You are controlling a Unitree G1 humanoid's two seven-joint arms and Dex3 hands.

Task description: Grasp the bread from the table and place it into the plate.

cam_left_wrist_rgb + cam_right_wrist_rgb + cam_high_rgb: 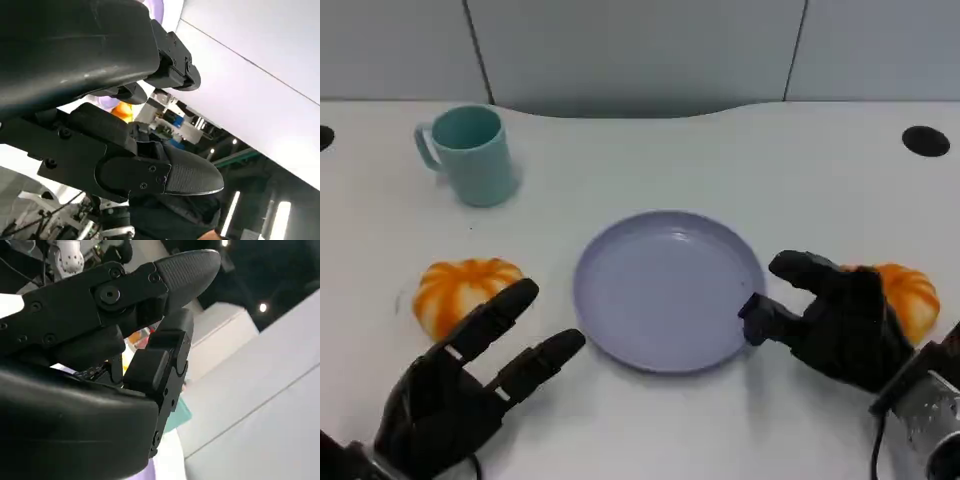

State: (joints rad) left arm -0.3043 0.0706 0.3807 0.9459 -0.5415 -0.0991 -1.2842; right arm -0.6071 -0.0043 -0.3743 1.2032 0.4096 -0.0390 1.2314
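Two orange, pumpkin-shaped breads lie on the white table, one (460,290) left of the lavender plate (665,235) and one (910,295) to its right. The plate holds nothing. My left hand (470,385) hovers just in front of the left bread, fingers spread and holding nothing. My right hand (830,320) sits between the plate's right rim and the right bread, covering part of that bread; its fingers reach apart toward the plate with nothing between them. In the left wrist view the fingers (165,172) are spread, with a sliver of orange bread (122,111) behind them.
A teal mug (470,155) stands at the back left, also seen in the right wrist view (179,417). Dark round holes mark the table's far right (925,140) and far left edge. A grey wall panel rises behind the table.
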